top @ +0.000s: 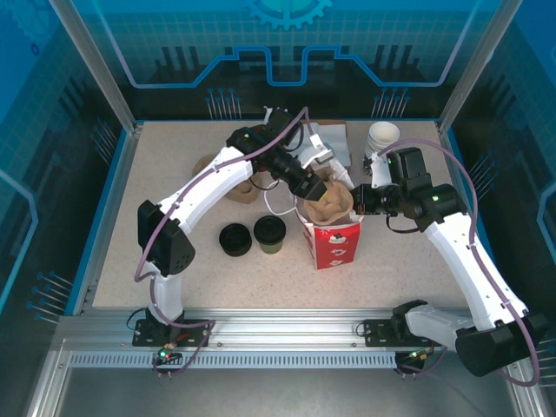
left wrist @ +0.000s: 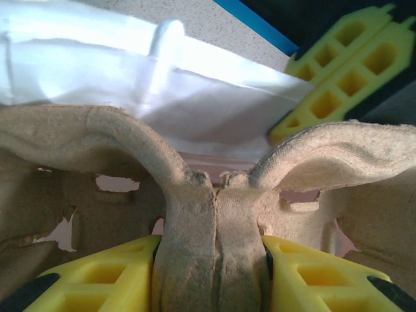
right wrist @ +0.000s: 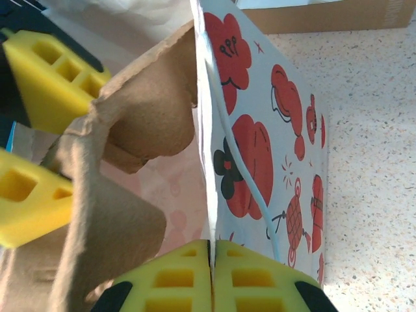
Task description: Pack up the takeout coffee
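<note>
Takeout coffee (top: pixel 269 233) stands upright on the desk (top: pixel 156 165), left of the left tool (top: pixel 317 185) and nearer the arm bases, apart from it. That tool is half closed on the centre ridge of a pulp carrier (left wrist: pixel 338 149), held at the mouth of the bag (top: pixel 337 248). The right tool (right wrist: pixel 212 260), pinched shut on the bag's rim, lies farther from the cup, so the left arm looks better placed.

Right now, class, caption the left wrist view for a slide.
The left gripper clamps the pulp carrier by its centre ridge at the bag whose edge the right gripper pinches.
</note>
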Controlling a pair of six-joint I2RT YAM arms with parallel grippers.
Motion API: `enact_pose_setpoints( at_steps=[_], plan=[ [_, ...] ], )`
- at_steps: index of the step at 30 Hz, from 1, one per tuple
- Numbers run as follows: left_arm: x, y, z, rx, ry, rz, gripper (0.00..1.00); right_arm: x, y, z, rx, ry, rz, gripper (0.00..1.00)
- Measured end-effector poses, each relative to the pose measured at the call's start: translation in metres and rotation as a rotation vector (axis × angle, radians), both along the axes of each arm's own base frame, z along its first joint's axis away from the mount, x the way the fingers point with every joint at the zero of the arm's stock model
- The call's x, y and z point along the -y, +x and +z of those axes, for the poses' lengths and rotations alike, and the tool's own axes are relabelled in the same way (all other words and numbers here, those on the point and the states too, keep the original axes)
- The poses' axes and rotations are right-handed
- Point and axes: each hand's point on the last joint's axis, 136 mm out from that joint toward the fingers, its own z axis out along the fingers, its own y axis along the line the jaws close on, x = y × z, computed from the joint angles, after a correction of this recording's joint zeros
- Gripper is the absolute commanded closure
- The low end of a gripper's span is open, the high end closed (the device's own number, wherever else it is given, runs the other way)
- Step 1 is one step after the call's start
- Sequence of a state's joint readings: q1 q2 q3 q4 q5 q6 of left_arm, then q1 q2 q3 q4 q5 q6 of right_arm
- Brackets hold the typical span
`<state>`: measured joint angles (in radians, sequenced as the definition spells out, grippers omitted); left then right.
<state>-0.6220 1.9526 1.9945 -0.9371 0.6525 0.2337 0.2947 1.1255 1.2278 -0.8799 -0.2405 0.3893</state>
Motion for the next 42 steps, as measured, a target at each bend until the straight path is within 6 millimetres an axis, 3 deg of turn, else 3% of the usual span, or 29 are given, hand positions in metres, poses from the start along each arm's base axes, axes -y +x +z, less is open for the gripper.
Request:
enact_pose_setpoints(
  at_steps=[6,26,35,42],
  plan=[
    [-0.004,0.008,-0.007,-0.009,0.01,0.015,0.58,-0.002,0.001,0.001,0.006,0.008,0.006,1.0],
    [-0.004,0.008,-0.029,0.09,0.105,-0.012,0.58,-0.007,0.002,-0.001,-0.013,0.034,0.016,1.0],
    [-0.003,0.009,-0.033,0.111,0.124,-0.018,0.57,-0.003,0.0,-0.004,-0.045,0.019,-0.005,0.7],
    [-0.003,0.01,-0.033,0.114,0.128,-0.012,0.57,0.004,-0.006,0.009,-0.068,0.002,-0.047,0.61]
  ],
)
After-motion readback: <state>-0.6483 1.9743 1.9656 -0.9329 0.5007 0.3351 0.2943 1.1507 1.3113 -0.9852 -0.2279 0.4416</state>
